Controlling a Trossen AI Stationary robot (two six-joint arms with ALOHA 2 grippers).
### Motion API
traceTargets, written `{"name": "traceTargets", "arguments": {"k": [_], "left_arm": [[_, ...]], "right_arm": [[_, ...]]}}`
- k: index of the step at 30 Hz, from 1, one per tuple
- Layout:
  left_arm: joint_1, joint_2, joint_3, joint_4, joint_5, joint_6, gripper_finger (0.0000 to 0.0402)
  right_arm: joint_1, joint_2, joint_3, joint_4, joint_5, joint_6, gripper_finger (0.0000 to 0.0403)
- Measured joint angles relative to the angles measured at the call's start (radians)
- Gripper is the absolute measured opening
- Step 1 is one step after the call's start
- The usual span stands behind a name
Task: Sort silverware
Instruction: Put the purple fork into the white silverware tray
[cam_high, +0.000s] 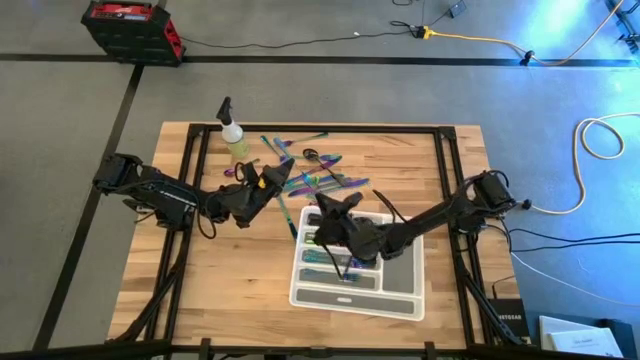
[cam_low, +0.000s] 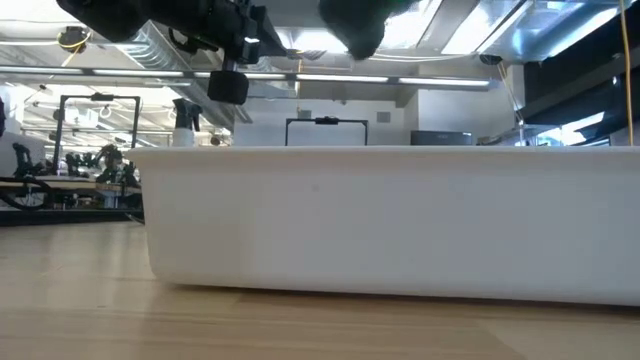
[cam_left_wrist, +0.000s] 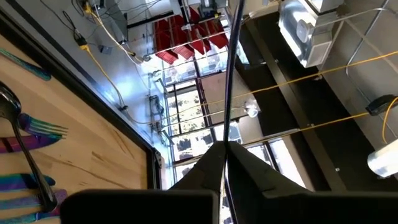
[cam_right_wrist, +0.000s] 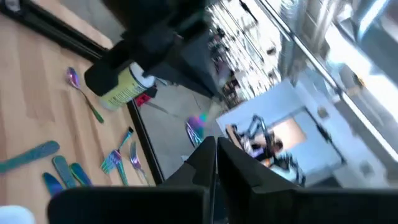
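In the low view the tray (cam_low: 390, 220) wall hides all cutlery; the right gripper's fingers (cam_right_wrist: 233, 165) point at a blurred room.

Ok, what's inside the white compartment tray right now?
The white compartment tray holds a few iridescent pieces of silverware in its left slots. The right gripper and its arm cover part of the tray, so anything beneath is hidden.

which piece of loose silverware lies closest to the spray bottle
The spoon with the purple bowl and green handle, lying alone on the wood just beside the spray bottle. The other loose pieces cluster farther off, toward the tray.
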Motion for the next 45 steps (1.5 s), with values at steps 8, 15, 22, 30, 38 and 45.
{"name": "traceTargets", "arguments": {"k": [8, 15, 22, 30, 38, 45], "left_arm": [[0.002, 0.000, 0.000, -0.001, -0.001, 0.008, 0.0001], [0.003, 0.000, 0.000, -0.001, -0.003, 0.053, 0.0001], [0.003, 0.000, 0.000, -0.002, -0.004, 0.085, 0.0001], [0.008, 0.000, 0.000, -0.002, -0.002, 0.147, 0.0001], [0.023, 0.000, 0.000, -0.003, 0.002, 0.159, 0.0001], [0.025, 0.000, 0.000, -0.001, 0.012, 0.173, 0.0001]], "right_arm": [[0.075, -0.041, 0.000, -0.005, 0.160, 0.423, 0.0000], [0.024, -0.123, -0.138, -0.103, -0.177, 1.159, 0.0000], [-0.096, -0.133, -0.491, 0.326, -0.533, 1.568, 0.0026], [-0.157, -0.074, -0.552, 0.651, -0.612, 1.703, 0.0139], [-0.198, -0.068, -0.308, 0.351, -0.686, 1.758, 0.0242], [-0.201, -0.068, -0.237, 0.272, -0.631, 1.775, 0.0286]]}}
